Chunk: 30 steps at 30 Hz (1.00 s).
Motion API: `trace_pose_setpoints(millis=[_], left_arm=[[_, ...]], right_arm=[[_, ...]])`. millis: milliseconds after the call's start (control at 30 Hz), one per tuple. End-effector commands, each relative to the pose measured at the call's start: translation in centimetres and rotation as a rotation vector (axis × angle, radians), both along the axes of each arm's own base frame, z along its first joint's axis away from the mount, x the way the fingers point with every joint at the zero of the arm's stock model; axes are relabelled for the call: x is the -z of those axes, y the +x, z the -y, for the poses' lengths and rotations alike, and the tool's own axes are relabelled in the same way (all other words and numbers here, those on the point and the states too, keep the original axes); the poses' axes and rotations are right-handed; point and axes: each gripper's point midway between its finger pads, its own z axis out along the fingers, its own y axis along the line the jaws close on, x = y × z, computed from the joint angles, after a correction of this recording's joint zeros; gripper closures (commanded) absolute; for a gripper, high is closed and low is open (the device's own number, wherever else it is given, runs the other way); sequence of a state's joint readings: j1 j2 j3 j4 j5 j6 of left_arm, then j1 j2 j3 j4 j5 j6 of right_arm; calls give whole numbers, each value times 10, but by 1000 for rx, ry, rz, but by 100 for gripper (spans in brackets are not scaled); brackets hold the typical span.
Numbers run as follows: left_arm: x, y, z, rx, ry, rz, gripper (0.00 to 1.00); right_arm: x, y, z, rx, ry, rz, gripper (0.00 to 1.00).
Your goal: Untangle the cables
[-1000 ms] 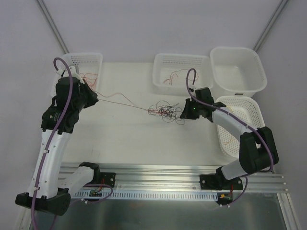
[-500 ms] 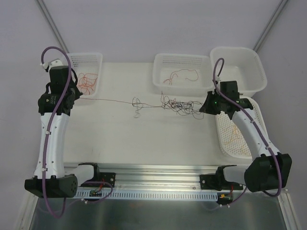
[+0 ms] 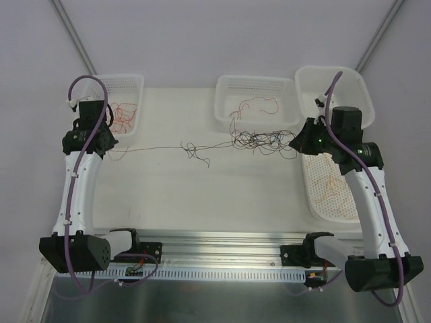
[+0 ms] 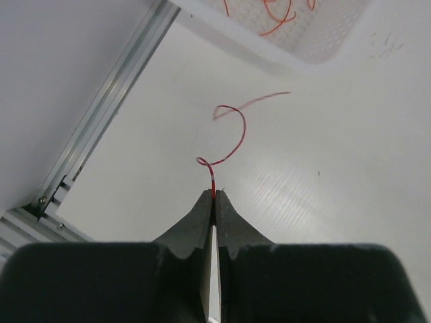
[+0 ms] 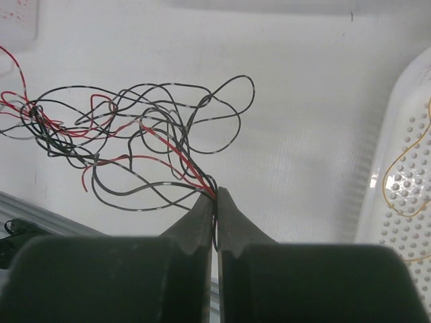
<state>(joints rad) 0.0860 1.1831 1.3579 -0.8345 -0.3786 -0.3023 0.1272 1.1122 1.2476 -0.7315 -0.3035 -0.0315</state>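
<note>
ok, both tools are pressed together on wire. the left tool [image 4: 214, 200] pinches one red strand [image 4: 234, 138] close to its end; the free tail curls off past the tips over the tabletop [image 4: 323, 188]. the right tool [image 5: 215, 195] pinches a small bunch of black and red strands at the edge of the clump.

the cables [image 3: 259, 141] sit mostly as one loose clump just in front of the middle basket [image 3: 256, 83], right beside the right tool. a single line runs from there across to the left tool, with a small knot [image 3: 194, 149] partway. probably the same red strand, but the top view is too coarse to be sure.

handling, my read:
- near weightless and hair-thin, so no drag to hold the clump down when one side pulls
- springy and curly, loops snag on each other and recoil
- slick and tiny, so it slips unless the pads close fully
- a hard pull likely tightens knots or kinks a strand

best hold: a free end or a single strand at the clump's rim, not the dense middle.
</note>
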Motion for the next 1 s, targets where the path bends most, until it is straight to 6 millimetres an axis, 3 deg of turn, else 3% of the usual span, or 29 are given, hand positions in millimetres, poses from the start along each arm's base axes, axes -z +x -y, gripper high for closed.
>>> trace_pose_setpoints(millis=[0,133,300,433,567,733,833,967], left_arm=[[30,-8,-2,-10,1,-84,100],[73,-15,3,-25,-44,-170,100],[126,-32,0,-129,-121,-234,100],[159,-45,-7,-247,-258,-201,100],[175,-46,0,-273,-403,-190,100],[171,-38,11,-217,-455,-171,100],[163,-31,23,-143,-500,-147,100],[158,-28,46,-44,-545,-143,100]], right_arm=[[-66,-10,2,-27,20,181,99],[-108,-18,6,-20,17,299,99],[-142,-28,39,119,-40,392,99],[-158,-37,44,151,-37,442,99],[-160,-41,35,99,-14,453,99],[-131,-39,2,-73,84,354,99],[-93,-35,-13,-150,100,248,99],[-17,-31,-33,-207,56,34,97]])
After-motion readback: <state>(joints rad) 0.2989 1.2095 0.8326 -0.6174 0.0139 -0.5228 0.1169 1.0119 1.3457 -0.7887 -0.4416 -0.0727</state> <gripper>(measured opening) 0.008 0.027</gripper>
